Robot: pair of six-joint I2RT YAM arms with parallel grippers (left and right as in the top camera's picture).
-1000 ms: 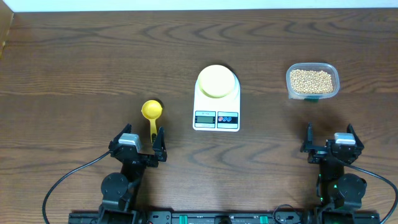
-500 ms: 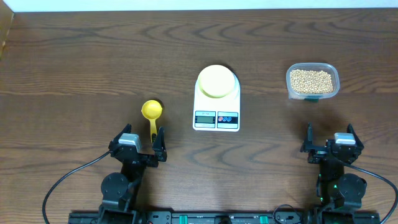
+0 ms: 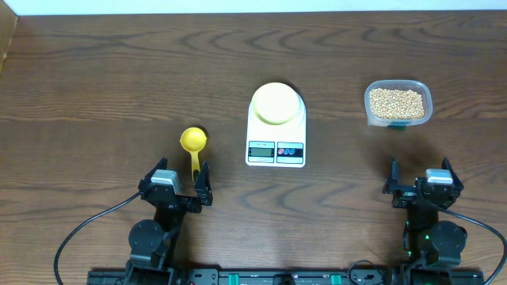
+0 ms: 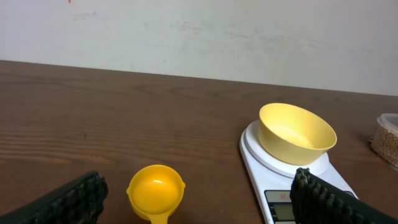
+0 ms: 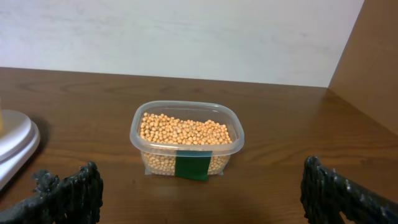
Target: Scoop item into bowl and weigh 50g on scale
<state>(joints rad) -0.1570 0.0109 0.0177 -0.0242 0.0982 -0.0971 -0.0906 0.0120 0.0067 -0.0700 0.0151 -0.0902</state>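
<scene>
On the counter point(image 3: 95, 95), from above, the bowl point(image 3: 276, 103) sits on the scale point(image 3: 276, 150), ready for weighing; beans point(image 3: 396, 101) fill a tub point(image 3: 398, 81) at right. Left wrist: left hand point(image 4: 196, 199) spread before the scoop point(image 4: 156, 185). Right wrist: right hand point(image 5: 202, 199) spread before the beans.

Left tool point(image 3: 176, 179) and right tool point(image 3: 420, 173) hover above the table, jaws spread wide.

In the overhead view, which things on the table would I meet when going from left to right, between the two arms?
scoop → scale with the bowl on it → tub of beans
</scene>
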